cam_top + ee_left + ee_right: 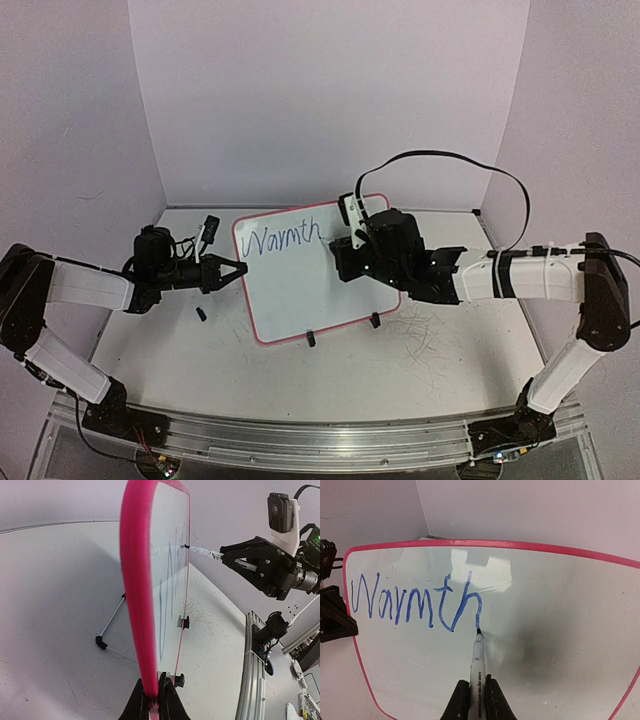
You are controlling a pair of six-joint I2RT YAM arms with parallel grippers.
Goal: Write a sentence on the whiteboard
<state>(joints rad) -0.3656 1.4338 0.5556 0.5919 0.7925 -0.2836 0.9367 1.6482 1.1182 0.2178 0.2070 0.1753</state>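
Note:
The whiteboard stands tilted on its wire stand mid-table, with a pink-red frame. One word of the sentence, "Warmth", is written in blue along its top; it also shows in the right wrist view. My left gripper is shut on the board's left frame edge, its jaws pinching it. My right gripper is shut on a white marker. The marker's tip touches the board at the foot of the "h". The marker also shows in the left wrist view.
A small black cap-like piece lies on the table left of the board. The stand's black feet sit at the board's front, and a rear leg behind. Grey scribbles mark the tabletop. White walls enclose three sides.

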